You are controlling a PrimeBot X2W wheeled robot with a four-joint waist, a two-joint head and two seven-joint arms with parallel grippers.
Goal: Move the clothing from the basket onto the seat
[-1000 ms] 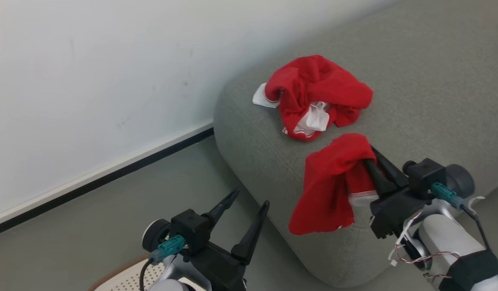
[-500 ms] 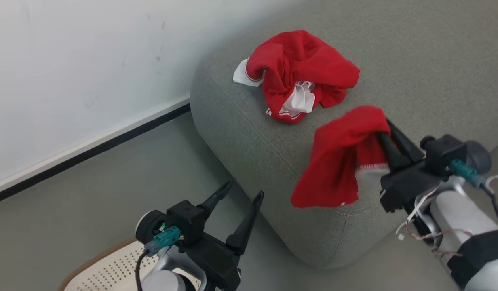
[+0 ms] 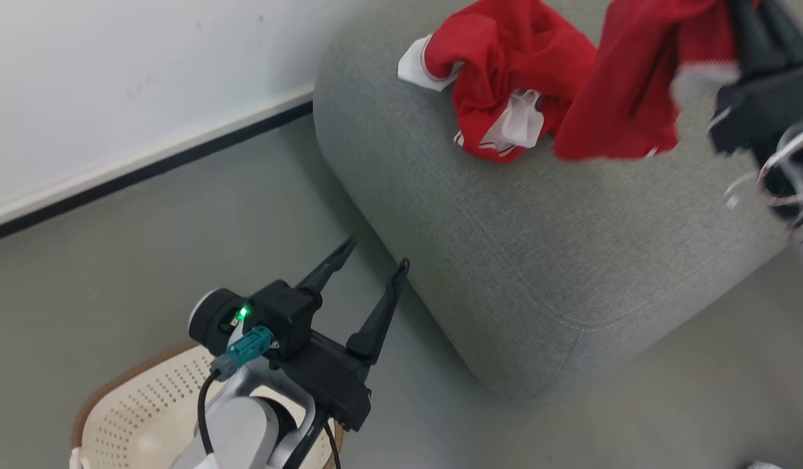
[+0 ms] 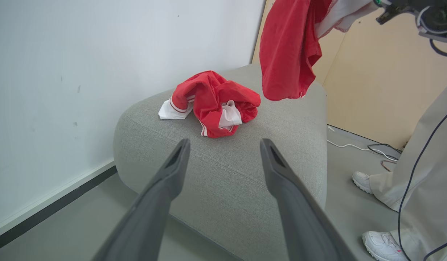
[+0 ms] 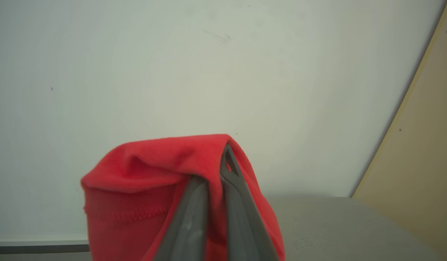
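The clothing (image 3: 506, 85) is half moved: jersey (image 4: 212, 101) dumped on the seat (image 3: 506, 260) up top, other red piece (image 3: 623, 91) dangling over it from the clamped right gripper (image 5: 216, 170), presumably for dropping, while the left gripper (image 3: 377, 252) is spread empty by the basket (image 3: 134, 404), lower left.

The left tool (image 4: 225, 142) points at the seat (image 4: 143, 123), fingers apart. A crumpled jersey (image 4: 212, 101) lies on it; a red garment (image 4: 287, 54) hangs above.
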